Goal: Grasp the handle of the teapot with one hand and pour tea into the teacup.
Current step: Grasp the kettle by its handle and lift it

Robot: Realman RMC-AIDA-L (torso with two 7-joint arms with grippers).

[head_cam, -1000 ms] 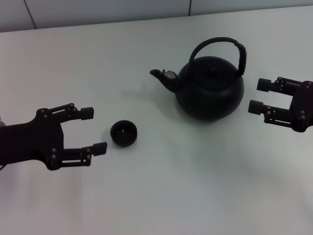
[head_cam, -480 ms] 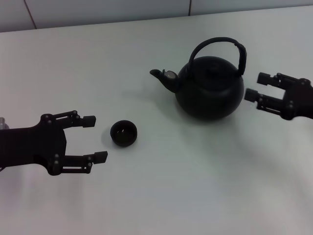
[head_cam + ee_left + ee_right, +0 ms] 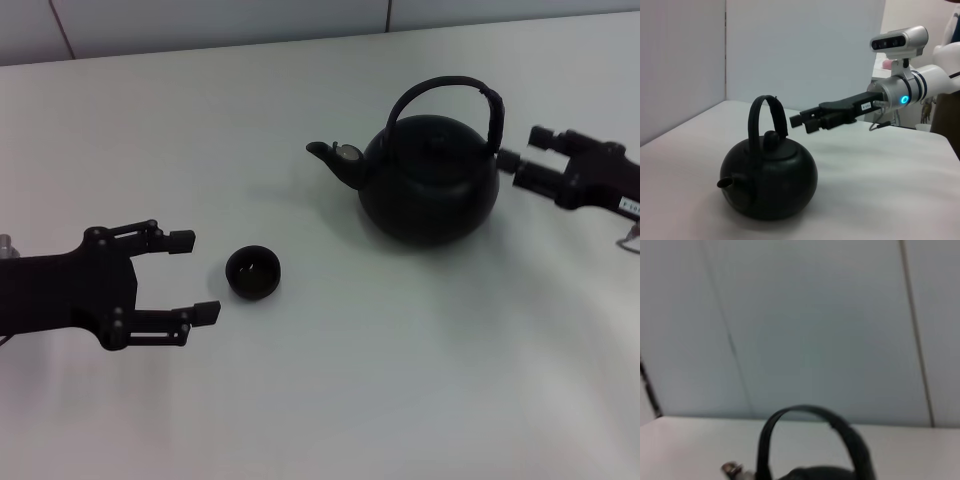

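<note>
The black teapot (image 3: 430, 185) stands upright on the white table, spout to the left, its arched handle (image 3: 441, 86) rising over the lid. My right gripper (image 3: 524, 148) hovers open just right of the handle's thick side, level with the hoop and not touching it. The left wrist view shows the same: the teapot (image 3: 771, 182), its handle (image 3: 760, 117), and the right gripper (image 3: 803, 121) close behind the hoop. The small black teacup (image 3: 252, 272) sits left of the teapot. My left gripper (image 3: 195, 276) stands open just left of the cup. No tea shows.
A grey wall with tile seams (image 3: 220, 20) borders the table's far edge. In the right wrist view the handle (image 3: 842, 429) arches in front of that wall, with the silvery spout cap (image 3: 731, 469) low beside it.
The right gripper has lowered and moved in toward the handle's right side. The left gripper has lowered slightly beside the cup. Teapot and cup have not moved.
</note>
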